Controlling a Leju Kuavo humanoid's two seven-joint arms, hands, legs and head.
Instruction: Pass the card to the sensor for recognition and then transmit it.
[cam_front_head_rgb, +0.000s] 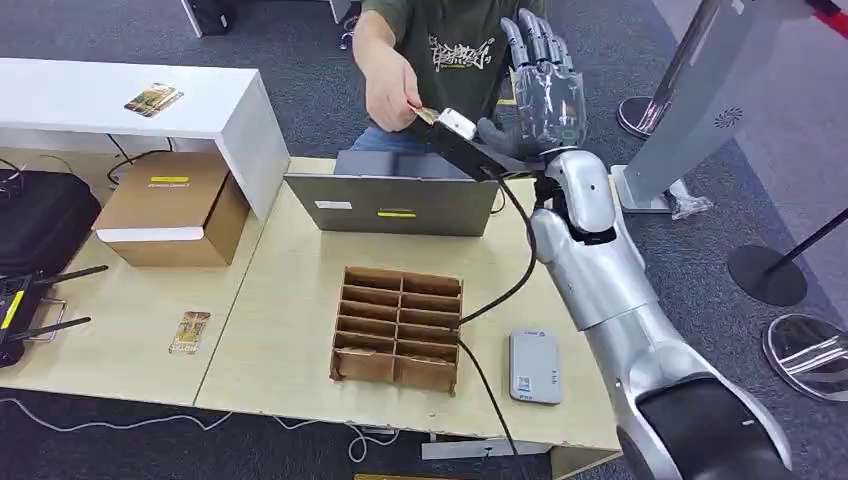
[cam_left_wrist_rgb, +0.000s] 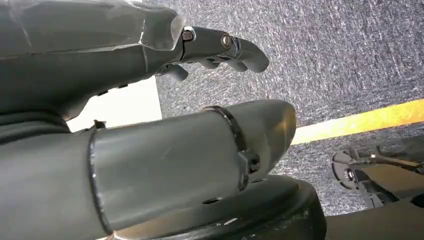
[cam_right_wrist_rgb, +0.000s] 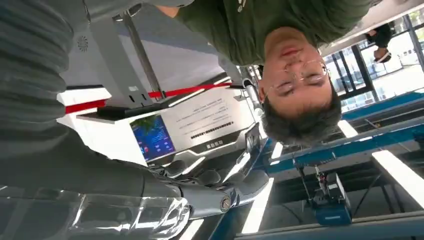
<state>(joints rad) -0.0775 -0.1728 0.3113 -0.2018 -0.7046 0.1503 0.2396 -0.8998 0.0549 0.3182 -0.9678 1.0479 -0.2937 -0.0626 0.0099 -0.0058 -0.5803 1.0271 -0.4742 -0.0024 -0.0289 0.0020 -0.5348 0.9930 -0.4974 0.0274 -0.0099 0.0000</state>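
Handover looks to be the step in hand. The small gold-printed card (cam_front_head_rgb: 426, 113) is up in the air beyond the far edge of the pale wooden surface (cam_front_head_rgb: 290, 300), pinched in a person's hand (cam_front_head_rgb: 390, 88). Just beside it the right robot hand (cam_front_head_rgb: 538, 92) is raised, with its fingers straight and apart and nothing between them. Whether its thumb touches the card's near end I cannot tell. The left robot hand (cam_left_wrist_rgb: 150, 115) hangs over grey carpet, fingers loosely bent, thumb apart from them, holding nothing.

The card is likely very light, thin and stiff, with a slick printed face. It would slip sideways out of a weak pinch and bend only a little. The best hold is probably across one short end, thumb on one face and fingers on the other, leaving the rest free for a taker or a reader.

The flat pale-grey sensor pad (cam_front_head_rgb: 533, 367) lies near the surface's front right corner, well apart from the card. The brown cardboard divider tray (cam_front_head_rgb: 398, 328) sits mid-surface, and the grey laptop (cam_front_head_rgb: 395, 203) stands at the far edge.
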